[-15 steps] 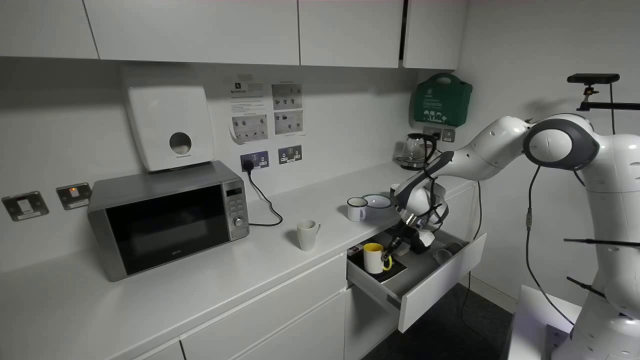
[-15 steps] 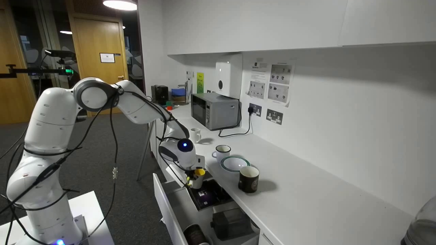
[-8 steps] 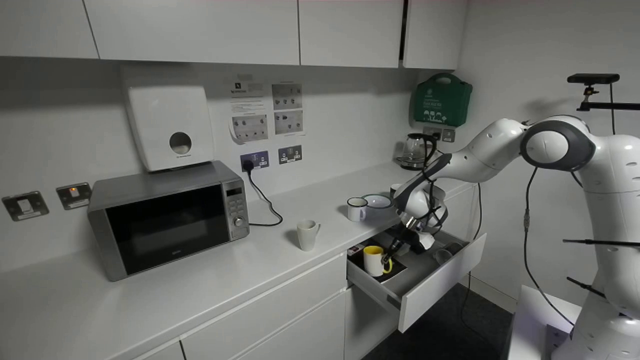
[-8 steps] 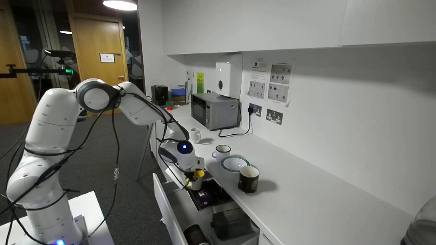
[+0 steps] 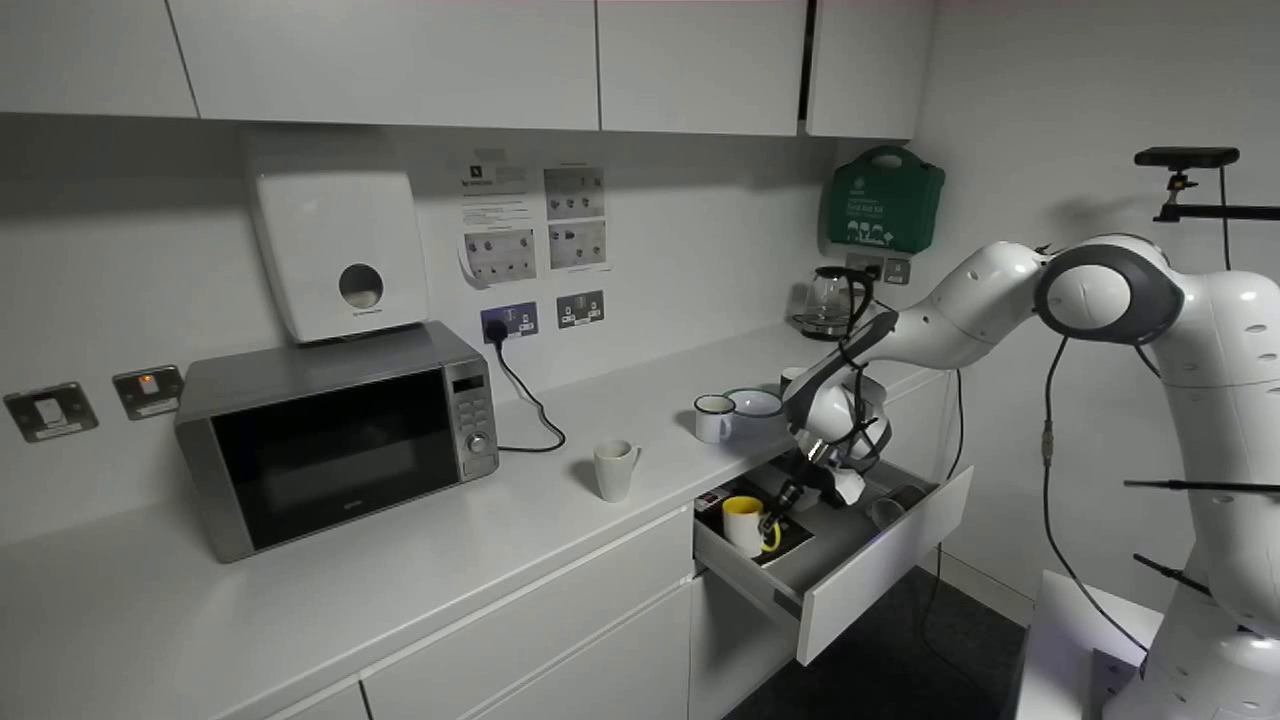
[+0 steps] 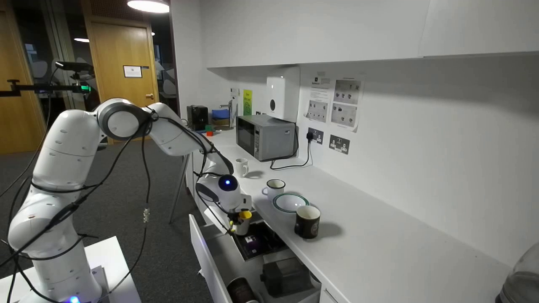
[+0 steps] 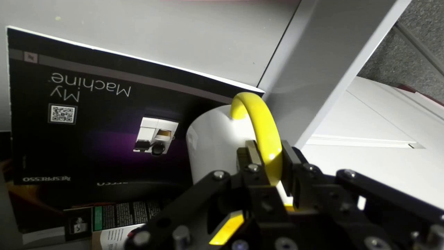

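The white mug (image 7: 211,142) is just right of center in the wrist view, and the gripper (image 7: 271,152) is nearly closed, pinching the yellow handle (image 7: 265,128). Black Nespresso leaflet (image 7: 86,139) hogs much of the left side. Pulled-out drawer (image 5: 885,562) is lower right in an exterior view.
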Tool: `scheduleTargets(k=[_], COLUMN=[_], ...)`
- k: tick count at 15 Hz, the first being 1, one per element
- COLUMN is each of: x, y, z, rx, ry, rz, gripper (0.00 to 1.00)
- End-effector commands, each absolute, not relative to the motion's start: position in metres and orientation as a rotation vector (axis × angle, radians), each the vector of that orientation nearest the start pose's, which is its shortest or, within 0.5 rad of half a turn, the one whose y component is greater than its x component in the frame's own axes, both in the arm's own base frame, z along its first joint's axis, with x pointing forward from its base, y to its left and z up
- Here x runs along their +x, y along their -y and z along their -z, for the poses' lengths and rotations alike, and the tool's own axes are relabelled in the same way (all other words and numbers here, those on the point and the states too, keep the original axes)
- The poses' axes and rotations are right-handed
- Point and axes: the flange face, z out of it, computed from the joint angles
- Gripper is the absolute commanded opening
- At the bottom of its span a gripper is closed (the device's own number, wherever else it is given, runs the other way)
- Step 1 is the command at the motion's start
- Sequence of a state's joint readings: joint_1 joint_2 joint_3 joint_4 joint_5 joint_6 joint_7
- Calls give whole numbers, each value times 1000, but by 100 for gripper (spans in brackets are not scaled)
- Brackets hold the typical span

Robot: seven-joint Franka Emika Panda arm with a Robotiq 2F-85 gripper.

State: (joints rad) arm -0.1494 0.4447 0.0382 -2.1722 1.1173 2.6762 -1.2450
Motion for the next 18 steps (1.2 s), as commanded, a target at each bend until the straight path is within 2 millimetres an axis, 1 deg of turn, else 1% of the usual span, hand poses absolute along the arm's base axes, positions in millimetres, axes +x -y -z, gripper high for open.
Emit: scheduleTargets(k=[1,5,9,10,11,18], x=[554,556,557,557,557,558], y=[91,90,89,89,89,89], z=[-185,-181,-182,-181,-181,-185], rx=[-2720,-2726,-2726,-2725,-2725,-2720], ry=[247,258,260,258,257,259], rz=[590,587,591,588,587,595], gripper=[5,5,5,43,44,96])
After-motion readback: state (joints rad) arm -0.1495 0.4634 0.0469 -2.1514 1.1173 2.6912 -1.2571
